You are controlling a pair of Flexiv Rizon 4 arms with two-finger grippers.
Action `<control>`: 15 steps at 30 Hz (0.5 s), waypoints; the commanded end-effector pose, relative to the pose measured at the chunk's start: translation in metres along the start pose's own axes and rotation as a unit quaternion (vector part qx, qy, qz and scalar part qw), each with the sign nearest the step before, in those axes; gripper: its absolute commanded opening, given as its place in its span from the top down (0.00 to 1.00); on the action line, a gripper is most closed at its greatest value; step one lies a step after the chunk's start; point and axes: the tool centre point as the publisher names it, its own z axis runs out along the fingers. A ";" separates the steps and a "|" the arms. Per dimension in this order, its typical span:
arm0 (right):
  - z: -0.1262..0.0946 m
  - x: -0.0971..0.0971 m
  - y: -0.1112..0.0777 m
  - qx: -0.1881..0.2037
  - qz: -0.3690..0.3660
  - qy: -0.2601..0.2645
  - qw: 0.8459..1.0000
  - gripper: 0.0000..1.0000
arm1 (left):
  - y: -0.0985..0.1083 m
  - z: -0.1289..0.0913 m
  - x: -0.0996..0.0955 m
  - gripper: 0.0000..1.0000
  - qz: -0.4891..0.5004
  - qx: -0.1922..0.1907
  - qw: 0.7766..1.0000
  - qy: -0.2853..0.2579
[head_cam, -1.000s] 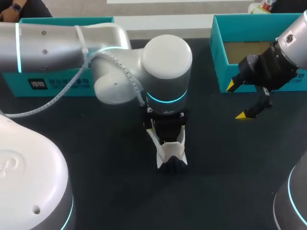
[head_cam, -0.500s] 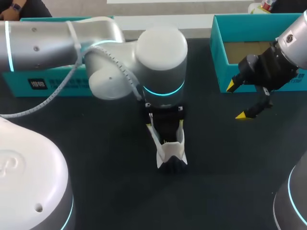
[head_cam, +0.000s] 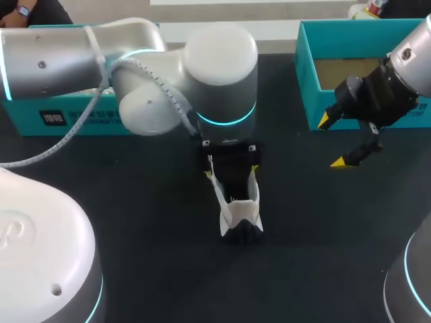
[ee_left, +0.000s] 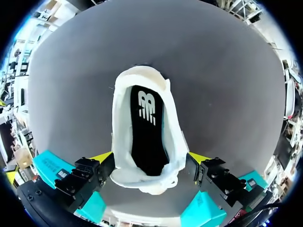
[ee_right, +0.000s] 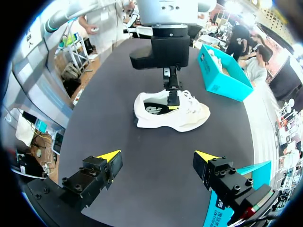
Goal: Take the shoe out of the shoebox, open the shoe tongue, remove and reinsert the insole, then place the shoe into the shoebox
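Left arm (head_cam: 222, 74) has risen slightly while the shoe (head_cam: 240, 214) lies unmoved mid-desk (head_cam: 155, 222), out of the far-right shoebox (head_cam: 350, 33), insole (ee_left: 147, 127) seated, left pincer (ee_left: 150, 158) astride its heel, grip undeterminable, right pincer (head_cam: 332, 141) wide open, empty; reboxing apparently remains.

A: Your left arm (head_cam: 60, 57) comes in from the left side and bends over the middle. Its wrist (head_cam: 221, 74) points straight down. The left gripper (head_cam: 232, 173) hangs low under the wrist, and its fingers (ee_left: 102, 157) are spread wide.

B: Yes, and your right arm (head_cam: 416, 50) enters from the far right side. You have the right gripper (head_cam: 333, 141) tilted down toward the middle, well apart from the left one. Its two fingers (ee_right: 110, 155) also stand wide apart, one tip lower than the other.
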 end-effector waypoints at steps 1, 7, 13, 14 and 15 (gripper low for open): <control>0.001 0.000 0.000 0.002 0.000 0.000 1.000 0.00 | 0.002 -0.013 0.003 0.00 -0.003 0.008 1.000 -0.006; 0.001 0.000 0.000 0.002 0.000 0.000 1.000 0.00 | 0.020 -0.034 0.001 0.00 -0.017 0.015 0.999 -0.022; 0.001 0.000 0.000 0.002 0.000 0.000 1.000 0.00 | 0.041 -0.036 -0.004 0.00 -0.023 0.018 0.999 -0.019; 0.001 0.000 0.000 0.002 0.000 0.000 1.000 0.00 | 0.044 -0.034 -0.005 0.00 -0.023 0.018 0.999 -0.018; 0.001 0.000 0.000 0.002 0.000 0.000 1.000 0.00 | 0.046 -0.032 -0.006 0.14 -0.025 0.016 0.999 -0.013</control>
